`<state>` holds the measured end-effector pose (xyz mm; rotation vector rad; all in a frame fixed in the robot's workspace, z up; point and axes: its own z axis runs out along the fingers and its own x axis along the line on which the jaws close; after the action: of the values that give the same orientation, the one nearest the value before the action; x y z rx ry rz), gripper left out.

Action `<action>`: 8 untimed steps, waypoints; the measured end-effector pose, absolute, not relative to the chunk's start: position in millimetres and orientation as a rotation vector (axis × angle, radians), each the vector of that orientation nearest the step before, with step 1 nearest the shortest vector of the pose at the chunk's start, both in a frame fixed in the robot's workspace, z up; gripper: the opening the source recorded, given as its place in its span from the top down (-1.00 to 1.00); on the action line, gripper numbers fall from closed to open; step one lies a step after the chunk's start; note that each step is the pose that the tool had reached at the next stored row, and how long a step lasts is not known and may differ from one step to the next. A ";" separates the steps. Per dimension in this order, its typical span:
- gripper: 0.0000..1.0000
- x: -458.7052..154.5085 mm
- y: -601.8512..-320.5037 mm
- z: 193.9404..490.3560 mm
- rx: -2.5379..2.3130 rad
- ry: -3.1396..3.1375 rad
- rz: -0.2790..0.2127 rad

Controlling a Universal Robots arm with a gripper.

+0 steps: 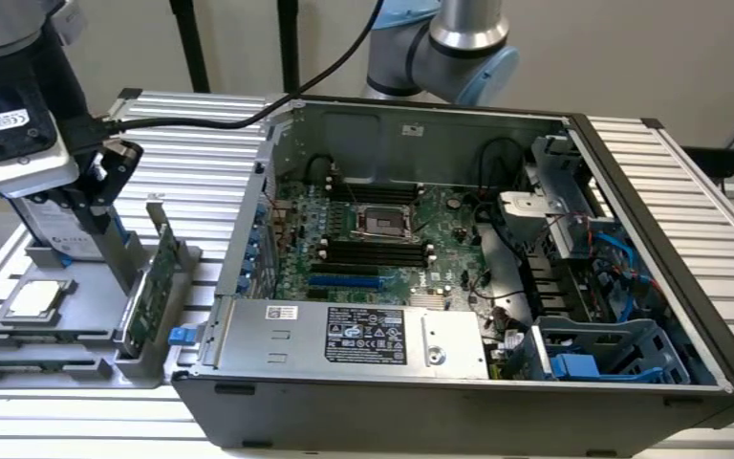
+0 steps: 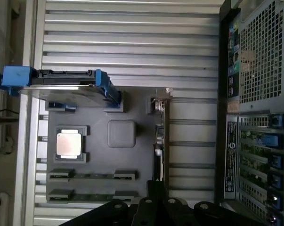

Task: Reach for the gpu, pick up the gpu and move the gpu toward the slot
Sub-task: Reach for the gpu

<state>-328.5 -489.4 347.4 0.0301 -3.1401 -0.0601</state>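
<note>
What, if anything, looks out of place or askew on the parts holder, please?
Nothing stands out: the gpu stands on edge in its slot of the grey holder, and the hard drive and processor sit in their own seats.

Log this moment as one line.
step: reach | hand: over gray tray, near gpu | gpu: upright in tray, not lifted | computer case: open
</note>
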 end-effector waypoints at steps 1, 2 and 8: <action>0.79 -327.6 -489.5 347.4 0.030 -3.140 -0.060; 0.79 -327.7 -489.5 347.4 0.030 -3.140 -0.060; 0.79 -327.7 -489.5 347.3 0.030 -3.140 -0.060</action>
<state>-327.7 -489.5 347.3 0.0299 -3.1398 -0.0601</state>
